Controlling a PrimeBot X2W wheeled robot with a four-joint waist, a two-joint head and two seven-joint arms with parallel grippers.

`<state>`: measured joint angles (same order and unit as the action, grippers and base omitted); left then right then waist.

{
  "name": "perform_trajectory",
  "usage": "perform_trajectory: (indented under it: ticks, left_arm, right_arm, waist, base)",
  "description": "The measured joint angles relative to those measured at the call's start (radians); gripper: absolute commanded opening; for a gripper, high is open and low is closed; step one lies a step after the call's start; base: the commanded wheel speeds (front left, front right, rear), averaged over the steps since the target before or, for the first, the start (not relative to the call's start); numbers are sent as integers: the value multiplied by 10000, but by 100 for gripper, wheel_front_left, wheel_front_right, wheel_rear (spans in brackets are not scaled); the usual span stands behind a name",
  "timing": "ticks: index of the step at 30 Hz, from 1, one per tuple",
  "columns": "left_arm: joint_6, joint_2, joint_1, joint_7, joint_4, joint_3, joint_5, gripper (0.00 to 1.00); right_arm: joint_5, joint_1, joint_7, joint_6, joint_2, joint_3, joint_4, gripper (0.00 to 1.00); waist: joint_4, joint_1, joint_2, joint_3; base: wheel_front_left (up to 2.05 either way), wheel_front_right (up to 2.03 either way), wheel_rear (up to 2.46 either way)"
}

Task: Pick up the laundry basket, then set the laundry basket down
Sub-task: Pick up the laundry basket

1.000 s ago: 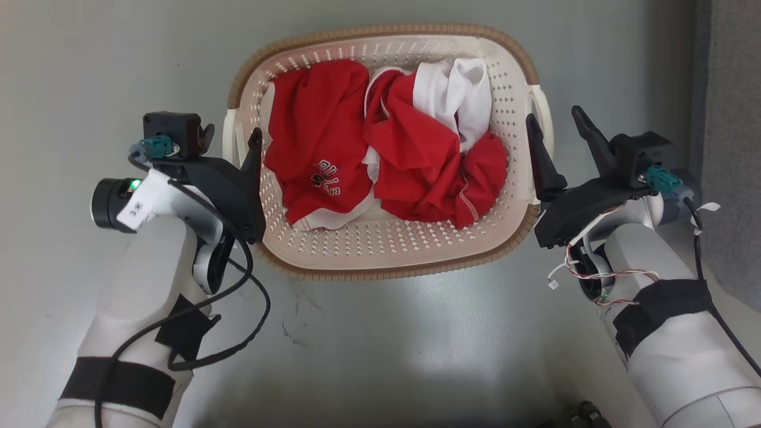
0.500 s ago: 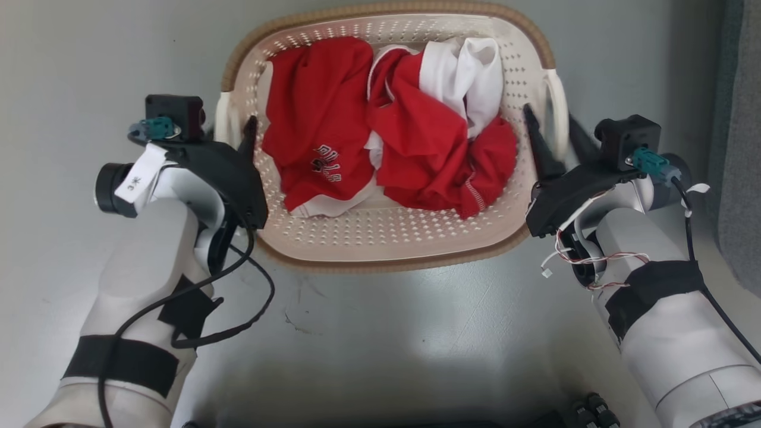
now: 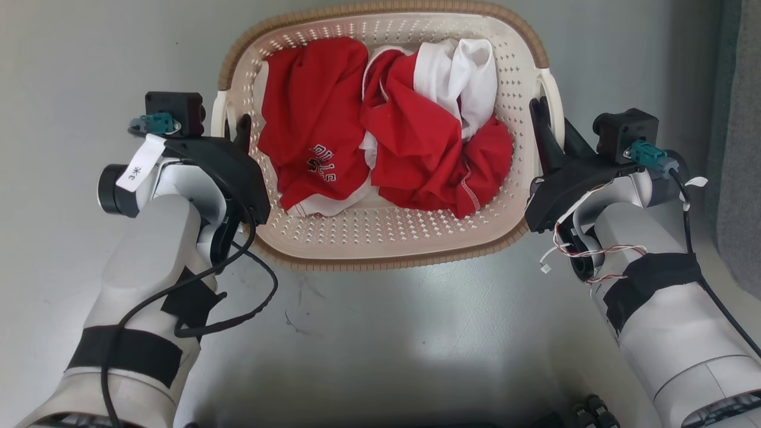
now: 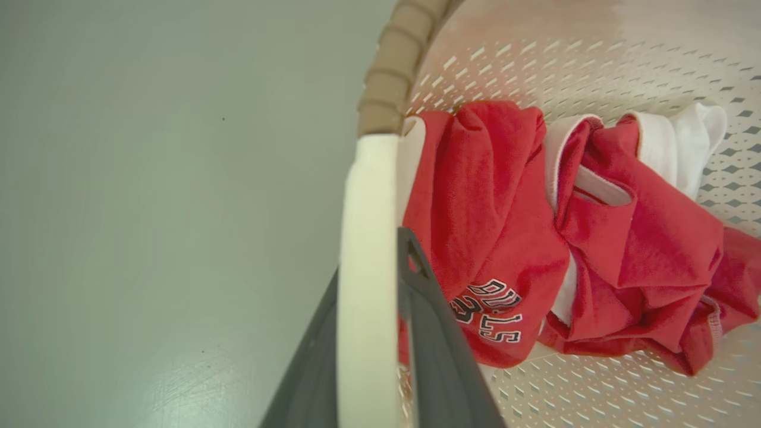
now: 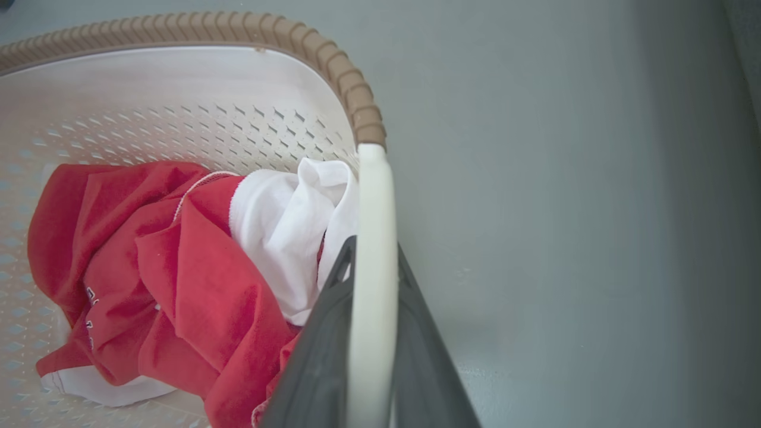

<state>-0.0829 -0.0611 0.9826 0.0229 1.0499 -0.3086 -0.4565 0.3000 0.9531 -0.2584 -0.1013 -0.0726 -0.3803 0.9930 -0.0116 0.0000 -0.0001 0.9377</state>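
The laundry basket [image 3: 386, 260], cream with perforated walls and a brown woven-look rim, holds a red shirt [image 3: 315, 119] and a white garment [image 3: 458, 83]. My left gripper [image 3: 229, 122] is shut on the basket's white left handle [image 3: 217, 116]. In the left wrist view that handle [image 4: 367, 196] runs between the two dark fingers [image 4: 434, 333], which press on both its sides. My right gripper [image 3: 550, 114] is shut on the white right handle [image 3: 556, 98]. The right wrist view shows this handle [image 5: 373, 196] clamped between that gripper's fingers [image 5: 315, 356]. The underside of the basket is hidden.
Smooth grey floor [image 3: 416, 345] surrounds the basket. A dark grey fabric surface [image 3: 743, 148] stands along the right edge, close to my right arm. A black cable [image 3: 261, 297] loops off my left forearm. Small dark parts [image 3: 588, 413] show at the bottom edge.
Both grippers went from open and straddling the handles to shut on them. The basket and both arms now sit higher and larger in the head view, which has shifted.
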Motion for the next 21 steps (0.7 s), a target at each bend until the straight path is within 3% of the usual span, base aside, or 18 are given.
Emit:
perform_trajectory:
  ticks: [21]
  left_arm:
    - [-240,378,191,372,1208,-144,-520,0]
  right_arm:
    - [155,221,244,-219,-88,-437,1285,0]
  waist:
    - [92,0,0,-985]
  base:
    - [0,0,0]
